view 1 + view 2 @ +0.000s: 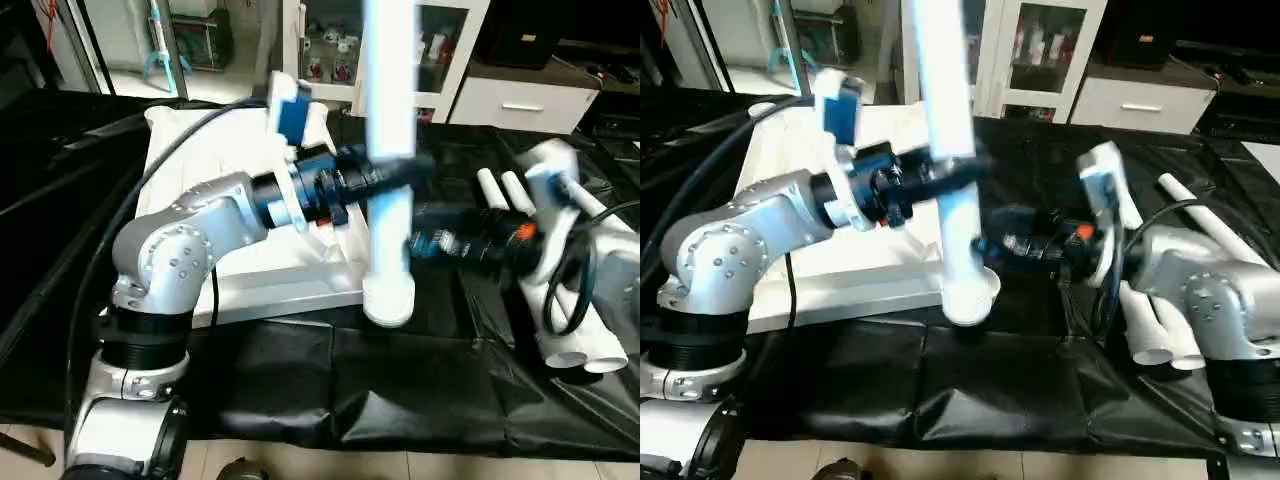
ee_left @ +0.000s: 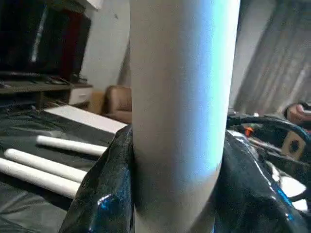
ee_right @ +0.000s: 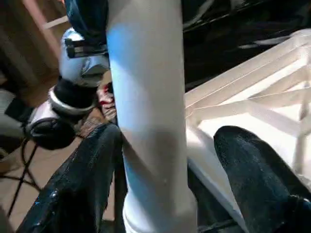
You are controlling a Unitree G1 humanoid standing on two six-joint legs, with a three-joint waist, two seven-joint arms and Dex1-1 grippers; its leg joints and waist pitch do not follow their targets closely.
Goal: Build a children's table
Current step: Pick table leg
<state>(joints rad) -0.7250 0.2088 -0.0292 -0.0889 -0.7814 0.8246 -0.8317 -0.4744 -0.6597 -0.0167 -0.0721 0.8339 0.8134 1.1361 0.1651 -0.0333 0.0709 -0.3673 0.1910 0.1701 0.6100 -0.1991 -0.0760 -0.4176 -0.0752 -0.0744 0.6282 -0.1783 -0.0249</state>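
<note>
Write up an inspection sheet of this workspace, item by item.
Surface: black sheet covering the bench.
Job's things: white tabletop lying ribbed side up; one leg held upright at its near corner; three spare legs lying by the right arm.
Clutter: nothing seen.
Grippers: left pincer shut on the leg; right pincer straddles the leg lower down, one finger standing clear of it.
Cables: black cable arching over the left arm.
Surroundings: white cabinets behind.
</note>
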